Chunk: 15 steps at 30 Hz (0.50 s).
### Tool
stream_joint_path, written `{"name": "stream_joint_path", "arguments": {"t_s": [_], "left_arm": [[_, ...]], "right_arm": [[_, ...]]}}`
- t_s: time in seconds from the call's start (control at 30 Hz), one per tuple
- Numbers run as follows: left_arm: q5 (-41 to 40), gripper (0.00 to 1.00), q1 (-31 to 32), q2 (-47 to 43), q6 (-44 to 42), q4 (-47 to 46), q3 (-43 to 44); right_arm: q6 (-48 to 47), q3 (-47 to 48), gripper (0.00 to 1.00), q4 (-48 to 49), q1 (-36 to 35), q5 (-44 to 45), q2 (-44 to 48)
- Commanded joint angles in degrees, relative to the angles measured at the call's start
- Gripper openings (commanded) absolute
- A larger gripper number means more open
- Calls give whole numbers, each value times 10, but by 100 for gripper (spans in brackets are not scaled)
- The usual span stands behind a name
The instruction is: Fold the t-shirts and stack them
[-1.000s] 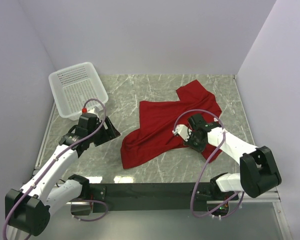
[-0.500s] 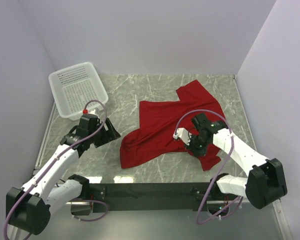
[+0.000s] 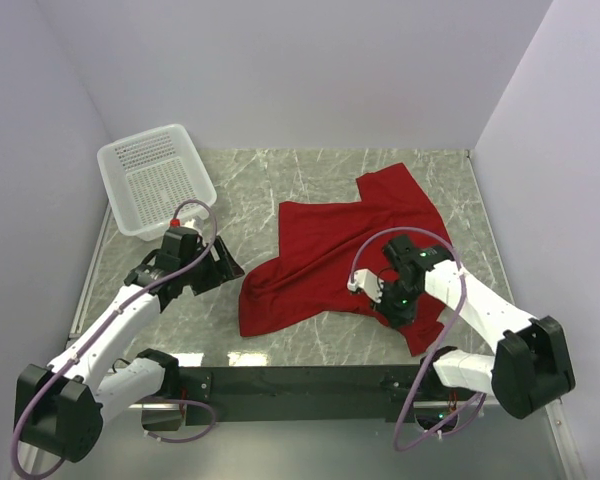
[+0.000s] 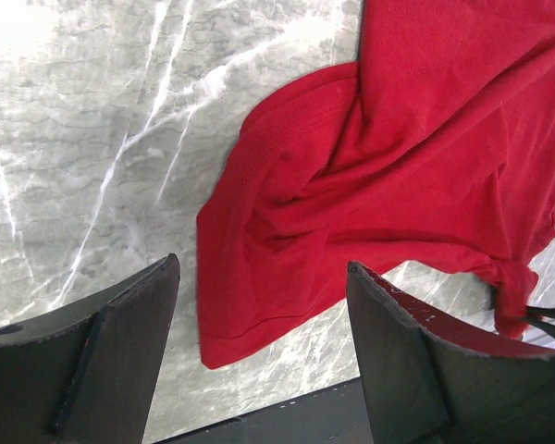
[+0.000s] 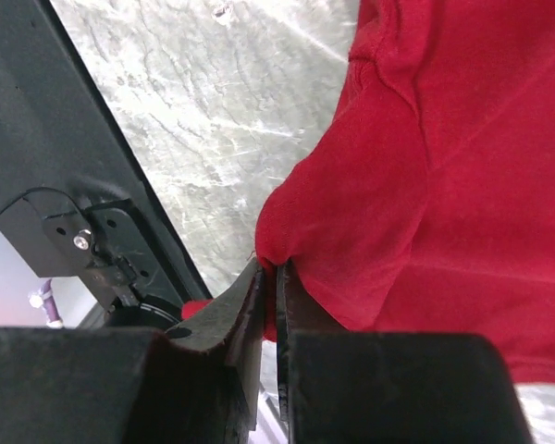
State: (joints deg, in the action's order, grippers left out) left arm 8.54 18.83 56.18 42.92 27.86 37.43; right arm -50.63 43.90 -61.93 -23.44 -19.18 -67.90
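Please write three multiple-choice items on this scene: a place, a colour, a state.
1. Where on the table stands the white basket? A. far left corner B. near right corner C. centre
2. The t-shirt has which colour? A. blue B. red C. green
3. The right gripper: its jaws are A. wide open B. shut on the t-shirt C. shut on the white basket
Answers: 1 A, it sits at the back on the left. 2 B, the cloth is plain red. 3 B, the right wrist view shows cloth pinched between them.
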Motion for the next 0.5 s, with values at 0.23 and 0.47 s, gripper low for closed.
{"name": "stream_joint_path", "arguments": {"t_s": [0.23,0.47], "left_arm": [[17,78,-2,3,-1,-22,-5],[18,78,-2,-3,2,-21,-14]], "right_arm": [[60,-27,21,69,-29,22,-56],[77,-32,38,81,-35,39,-70]]}}
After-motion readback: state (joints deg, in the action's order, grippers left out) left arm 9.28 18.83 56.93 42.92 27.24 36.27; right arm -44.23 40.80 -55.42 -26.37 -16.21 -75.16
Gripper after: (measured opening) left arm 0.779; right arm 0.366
